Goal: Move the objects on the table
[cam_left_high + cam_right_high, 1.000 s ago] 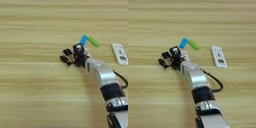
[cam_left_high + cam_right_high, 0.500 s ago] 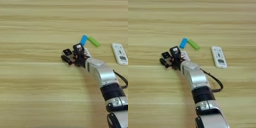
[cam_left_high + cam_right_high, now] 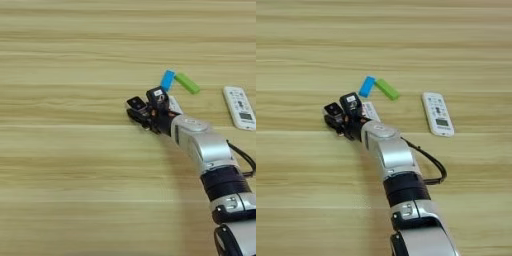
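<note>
- Five small items lie on the table; four of them sit grouped close to the claw, and the remote control lies apart to the right.
- The claw reaches in from the lower right along a diagonal line, with the silver forearm behind it.
- Claw state: two black fingers show spread somewhat apart at the tip. A small dark piece with a white patch sits at the right finger; whether this is the white square piece with black top or part of the finger itself, I cannot tell, but the white square piece is between the fingers.
- Key relation: the flat white piece lies just beside the claw on its right side, partly covered by the wrist, with its long axis running up-left to down-right.
- The blue bar and the green bar lie just beyond the claw, up and to the right. Their far ends meet, forming a shallow V.
- Judgement: the right arm is the only working arm, and every item is within its side of the table. The white square piece with black top is the nearest target; the bars need a short reach forward and right.
</note>
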Tool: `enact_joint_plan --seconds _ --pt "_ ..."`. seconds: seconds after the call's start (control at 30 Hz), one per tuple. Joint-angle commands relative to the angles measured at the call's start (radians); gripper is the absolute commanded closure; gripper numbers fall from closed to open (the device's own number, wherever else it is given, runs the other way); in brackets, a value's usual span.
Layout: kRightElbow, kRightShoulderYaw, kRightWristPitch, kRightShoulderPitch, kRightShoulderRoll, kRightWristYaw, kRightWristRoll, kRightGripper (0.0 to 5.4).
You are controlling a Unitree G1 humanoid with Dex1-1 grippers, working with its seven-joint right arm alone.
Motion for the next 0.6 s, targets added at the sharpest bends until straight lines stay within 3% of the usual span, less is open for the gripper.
enact_joint_plan --seconds 0.03,0.6 --pt "-0.03 -0.013 -0.023 -0.074 -0.016 -0.005 0.001 2.92" --pt "-0.031 -0.018 -0.032 -0.072 -0.017 -0.014 -0.003 2.92"
